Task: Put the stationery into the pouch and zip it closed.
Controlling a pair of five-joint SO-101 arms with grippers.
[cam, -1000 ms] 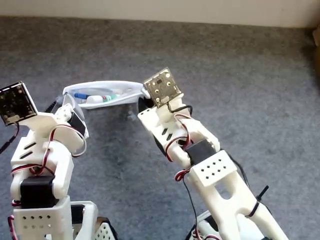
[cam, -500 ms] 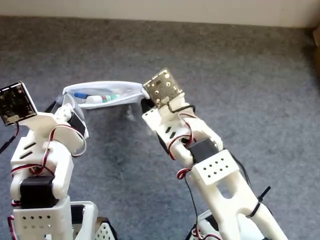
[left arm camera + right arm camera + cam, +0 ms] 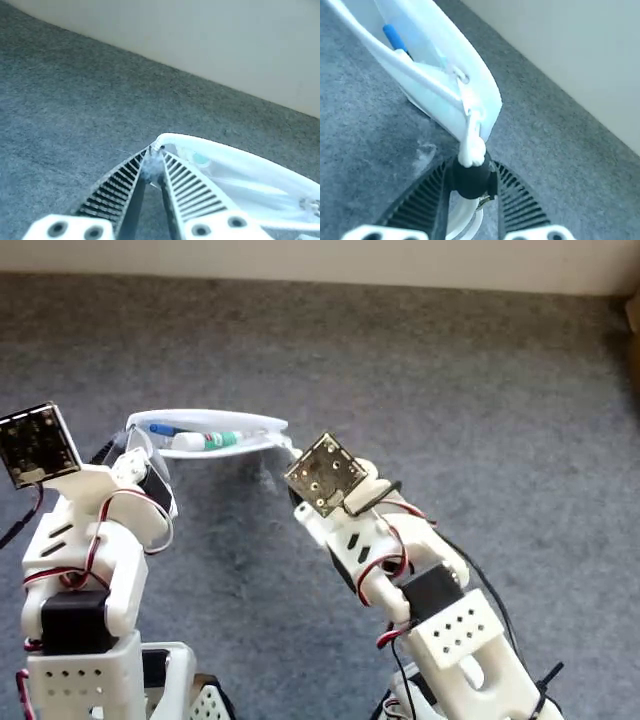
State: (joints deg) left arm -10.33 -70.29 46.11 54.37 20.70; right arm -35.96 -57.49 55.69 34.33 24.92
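A translucent white plastic pouch (image 3: 250,424) is held open-mouthed above the grey carpeted surface (image 3: 450,390), at about 10 o'clock from the middle of the high view, with the arms at either end. The left gripper (image 3: 153,160) is closed tight on the pouch's 9 o'clock end. The right gripper (image 3: 470,175) at the 4 o'clock end is clamped on the white zip pull (image 3: 469,147) and its black bead. Inside the pouch lie a blue pen (image 3: 160,429) and a green-and-white tube (image 3: 205,439); any print on the tube is too small to read. Open carpet stretches from 12 to 3 o'clock, up to the pale wall (image 3: 320,258) along the far edge.
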